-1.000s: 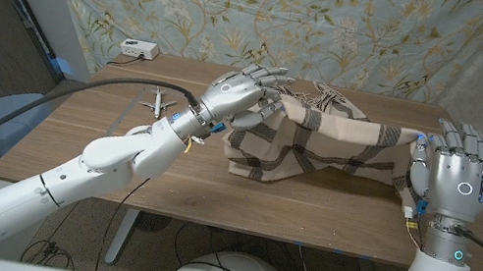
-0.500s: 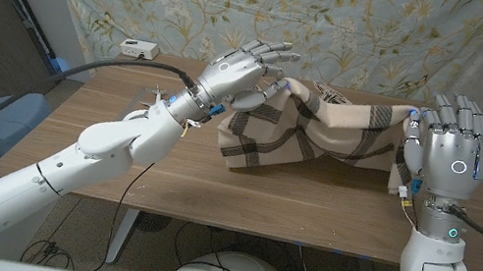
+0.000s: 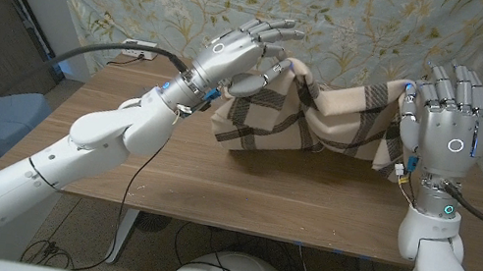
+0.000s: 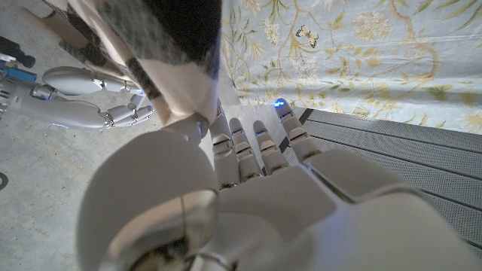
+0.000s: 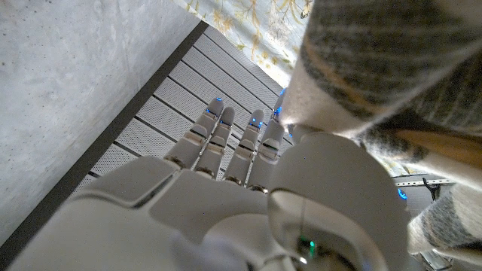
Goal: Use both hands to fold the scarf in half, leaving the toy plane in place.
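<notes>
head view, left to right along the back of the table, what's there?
White box → left hand → scarf → right hand.

Both hands raised, apparently pinching.

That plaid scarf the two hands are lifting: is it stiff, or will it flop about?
Floppy, most likely: the scarf sags in a curve between the left hand and the right hand, and its lower edge drapes in folds toward the table. It looks light, since pinches at its ends seem enough. Being soft cloth, it might slip from a loose hold.
</notes>
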Controlling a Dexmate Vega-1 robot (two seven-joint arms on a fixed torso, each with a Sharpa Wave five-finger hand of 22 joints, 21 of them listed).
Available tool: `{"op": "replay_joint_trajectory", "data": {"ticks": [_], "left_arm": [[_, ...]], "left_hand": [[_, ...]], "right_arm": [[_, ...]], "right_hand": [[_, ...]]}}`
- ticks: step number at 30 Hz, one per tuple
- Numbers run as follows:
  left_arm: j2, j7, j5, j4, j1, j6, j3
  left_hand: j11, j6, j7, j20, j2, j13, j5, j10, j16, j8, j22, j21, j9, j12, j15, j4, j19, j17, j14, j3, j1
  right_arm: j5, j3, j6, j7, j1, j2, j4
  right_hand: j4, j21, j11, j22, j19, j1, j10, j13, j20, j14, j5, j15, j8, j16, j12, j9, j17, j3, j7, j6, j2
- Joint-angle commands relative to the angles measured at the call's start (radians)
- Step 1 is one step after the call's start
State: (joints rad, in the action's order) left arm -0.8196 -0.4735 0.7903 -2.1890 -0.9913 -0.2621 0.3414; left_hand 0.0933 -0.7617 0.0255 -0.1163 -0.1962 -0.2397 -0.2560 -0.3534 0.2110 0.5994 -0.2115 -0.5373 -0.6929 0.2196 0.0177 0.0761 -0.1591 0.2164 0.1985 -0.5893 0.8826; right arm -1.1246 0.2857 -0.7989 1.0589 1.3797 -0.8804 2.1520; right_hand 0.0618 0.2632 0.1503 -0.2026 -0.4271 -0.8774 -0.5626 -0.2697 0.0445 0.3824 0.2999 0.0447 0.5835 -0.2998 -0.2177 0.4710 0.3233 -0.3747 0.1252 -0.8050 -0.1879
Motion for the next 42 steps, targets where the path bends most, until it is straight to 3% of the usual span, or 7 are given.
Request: {"op": "replay_joint_trajectory", "data": {"ticks": [1, 4, 9, 18, 32, 42], "left_arm": [[0.025, -0.006, -0.065, -0.04, -0.016, -0.065, -0.072], [0.04, 0.011, -0.079, -0.046, -0.012, -0.055, -0.095], [0.065, 0.038, 0.002, -0.067, 0.0, 0.03, -0.121], [0.087, 0.138, 0.069, -0.052, 0.088, 0.166, -0.093], [0.09, 0.287, 0.239, 0.068, 0.271, 0.353, 0.055], [0.107, 0.357, 0.375, 0.193, 0.403, 0.46, 0.176]], "left_hand": [[0.003, 0.007, 0.001, 0.001, 0.001, -0.004, -0.004, -0.007, 0.004, 0.013, -0.002, -0.012, -0.013, 0.006, 0.002, 0.008, -0.006, 0.005, 0.004, -0.003, -0.005], [0.006, 0.013, -0.002, 0.001, 0.002, -0.005, -0.004, -0.008, 0.005, 0.022, -0.002, -0.014, -0.024, 0.007, 0.003, 0.011, -0.006, 0.005, 0.005, -0.006, -0.006], [0.005, 0.019, -0.003, 0.003, 0.002, -0.008, -0.003, -0.008, 0.004, 0.034, -0.002, -0.016, -0.037, 0.007, 0.004, 0.014, -0.005, 0.006, 0.004, -0.009, -0.007], [0.008, 0.027, -0.007, 0.006, 0.004, -0.012, -0.002, -0.006, 0.004, 0.06, -0.003, -0.022, -0.064, 0.006, 0.003, 0.019, -0.004, 0.006, 0.003, -0.015, -0.009], [0.01, 0.042, -0.006, 0.007, 0.005, -0.017, 0.001, -0.001, 0.002, 0.091, -0.002, -0.029, -0.097, 0.004, 0.001, 0.023, -0.002, 0.005, 0.001, -0.024, -0.01], [0.011, 0.047, -0.004, 0.009, 0.006, -0.021, 0.003, 0.0, 0.002, 0.108, -0.001, -0.034, -0.108, 0.004, 0.003, 0.025, -0.001, 0.004, 0.0, -0.03, -0.011]], "right_arm": [[-0.07, -0.008, 0.057, -0.009, -0.1, 0.016, -0.019], [-0.081, -0.005, 0.071, -0.03, -0.131, 0.016, -0.026], [-0.097, 0.017, 0.1, -0.078, -0.194, 0.018, -0.048], [-0.116, 0.072, 0.15, -0.143, -0.328, 0.038, -0.116], [-0.129, 0.206, 0.231, -0.246, -0.567, 0.084, -0.295], [-0.116, 0.313, 0.288, -0.28, -0.756, 0.142, -0.475]], "right_hand": [[0.007, 0.008, 0.011, -0.002, -0.012, 0.001, -0.002, -0.005, 0.075, 0.014, 0.007, 0.177, 0.01, -0.001, -0.004, 0.009, 0.004, -0.001, 0.003, 0.003, 0.004], [0.009, 0.009, 0.013, -0.002, -0.012, 0.001, -0.002, -0.007, 0.074, 0.016, 0.009, 0.177, 0.018, 0.0, -0.004, 0.015, 0.006, 0.0, 0.003, 0.005, 0.005], [0.01, 0.01, 0.013, -0.002, -0.012, 0.0, -0.001, -0.009, 0.077, 0.018, 0.01, 0.177, 0.024, 0.001, -0.004, 0.022, 0.007, 0.0, 0.004, 0.007, 0.006], [0.013, 0.012, 0.017, -0.002, -0.011, -0.001, 0.001, -0.014, 0.076, 0.02, 0.015, 0.177, 0.042, 0.004, -0.004, 0.038, 0.01, 0.001, 0.011, 0.015, 0.009], [0.016, 0.015, 0.018, -0.002, -0.008, -0.002, 0.003, -0.019, 0.077, 0.02, 0.019, 0.177, 0.062, 0.009, -0.003, 0.056, 0.013, 0.002, 0.011, 0.022, 0.011], [0.019, 0.016, 0.019, -0.002, -0.007, -0.002, 0.003, -0.023, 0.077, 0.02, 0.022, 0.178, 0.071, 0.012, -0.002, 0.058, 0.016, 0.002, 0.013, 0.027, 0.011]]}}
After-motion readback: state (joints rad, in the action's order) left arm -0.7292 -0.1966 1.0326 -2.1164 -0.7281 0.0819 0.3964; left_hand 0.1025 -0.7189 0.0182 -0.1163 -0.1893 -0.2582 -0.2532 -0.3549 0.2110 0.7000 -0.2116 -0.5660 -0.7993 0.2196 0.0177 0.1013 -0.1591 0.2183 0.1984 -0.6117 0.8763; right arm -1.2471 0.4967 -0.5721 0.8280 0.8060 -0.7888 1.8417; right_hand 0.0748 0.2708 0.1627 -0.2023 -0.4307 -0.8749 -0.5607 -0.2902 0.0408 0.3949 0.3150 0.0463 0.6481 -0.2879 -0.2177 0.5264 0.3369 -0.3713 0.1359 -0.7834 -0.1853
